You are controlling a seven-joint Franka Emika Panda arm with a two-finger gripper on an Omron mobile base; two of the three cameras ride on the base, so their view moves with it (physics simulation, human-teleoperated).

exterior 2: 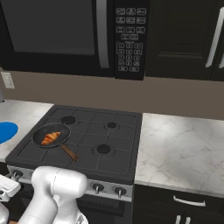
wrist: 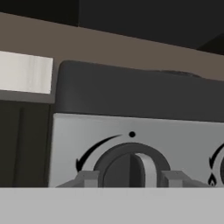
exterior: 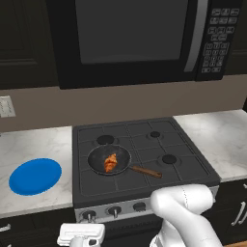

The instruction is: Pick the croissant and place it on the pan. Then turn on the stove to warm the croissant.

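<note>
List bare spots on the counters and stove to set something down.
The right counter, from the stove to the frame edge, is bare. The left counter has room behind the blue plate. On the stove, the front-left burner is crowded: the pan with the croissant sits there. The pincer is at a front knob.

Croissant (exterior: 111,163) in pan (exterior: 98,155) on stove (exterior: 188,166).
</note>
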